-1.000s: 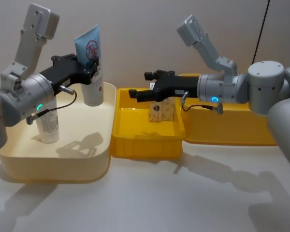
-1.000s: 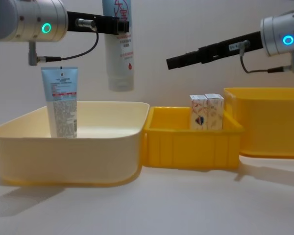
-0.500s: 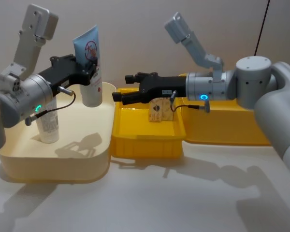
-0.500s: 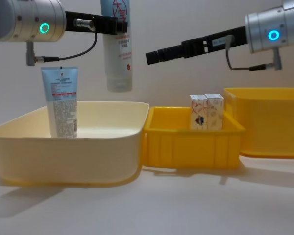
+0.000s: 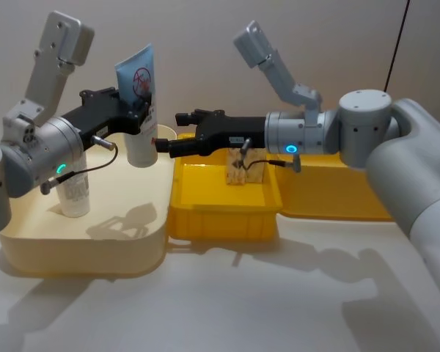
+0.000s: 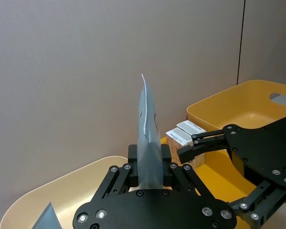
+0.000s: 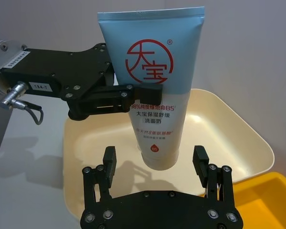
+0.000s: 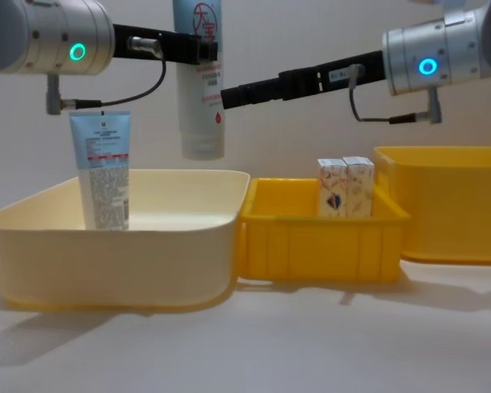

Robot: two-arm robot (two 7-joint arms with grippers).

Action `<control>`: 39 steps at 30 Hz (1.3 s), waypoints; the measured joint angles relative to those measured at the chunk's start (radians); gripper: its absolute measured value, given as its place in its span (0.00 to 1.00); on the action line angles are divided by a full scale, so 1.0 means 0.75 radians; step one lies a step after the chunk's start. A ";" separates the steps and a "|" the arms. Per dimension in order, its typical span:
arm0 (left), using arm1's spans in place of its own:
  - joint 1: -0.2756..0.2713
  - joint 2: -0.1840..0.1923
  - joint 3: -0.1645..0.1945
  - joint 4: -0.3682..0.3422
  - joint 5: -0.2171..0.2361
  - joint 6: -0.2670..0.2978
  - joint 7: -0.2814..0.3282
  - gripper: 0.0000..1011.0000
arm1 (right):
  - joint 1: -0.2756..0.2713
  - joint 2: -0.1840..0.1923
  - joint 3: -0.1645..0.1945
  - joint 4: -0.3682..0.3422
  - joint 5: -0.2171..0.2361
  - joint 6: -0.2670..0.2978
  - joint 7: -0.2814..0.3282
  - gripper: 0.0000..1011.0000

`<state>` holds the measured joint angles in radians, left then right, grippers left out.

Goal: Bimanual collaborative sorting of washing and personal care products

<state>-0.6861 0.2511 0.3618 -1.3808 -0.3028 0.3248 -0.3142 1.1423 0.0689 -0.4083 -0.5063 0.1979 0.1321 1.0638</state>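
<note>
**Tube held over the cream bin, right gripper closing in**

The left gripper [image 5: 149, 119] is clamping its fingers flat on the middle of a pale-blue squeeze tube [image 7: 155, 90], holding it upright with the crimped end up and the cap end down; the tube is hanging above the far right corner of the cream bin [image 5: 81, 253], clear of its rim; the right gripper [image 7: 155, 160] is reaching in over the bin's right edge, its fingers spread wide on either side of the tube's cap end and touching nothing; only the left gripper's black fingers are standing between it and the tube's printed middle. A second tube [image 8: 102, 172] is standing upright inside the cream bin at its left side, well apart from the held one; two small white cartons [image 8: 345, 187] are standing side by side in the small yellow bin [image 5: 220, 220] touching the cream bin's right wall; a larger yellow bin [image 8: 450, 205] is sitting farther right of the cream bin, beyond the small one.
</note>
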 joint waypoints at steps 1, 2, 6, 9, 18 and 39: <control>0.000 0.000 0.000 0.000 0.000 0.000 0.000 0.26 | 0.005 -0.006 -0.004 0.013 0.000 -0.011 -0.007 0.99; 0.001 0.000 0.001 0.000 0.000 0.001 -0.001 0.26 | 0.007 -0.009 -0.006 0.019 0.000 -0.016 -0.010 0.99; 0.002 0.000 0.002 -0.001 0.000 0.002 -0.002 0.26 | 0.018 -0.023 -0.018 0.049 -0.005 -0.037 -0.023 0.99; 0.003 0.000 0.003 -0.002 0.000 0.004 -0.002 0.26 | 0.033 -0.037 -0.030 0.083 -0.012 -0.059 -0.033 0.99; 0.008 0.001 0.003 -0.008 0.001 0.012 -0.001 0.26 | 0.079 -0.075 -0.054 0.189 -0.032 -0.131 -0.073 0.99; 0.021 0.006 -0.004 -0.027 0.004 0.033 0.008 0.26 | 0.220 -0.172 0.006 0.510 -0.133 -0.324 -0.142 0.99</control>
<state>-0.6704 0.2558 0.3586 -1.4011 -0.2998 0.3492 -0.3086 1.3071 -0.0601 -0.4041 -0.1241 0.0983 -0.1106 0.9571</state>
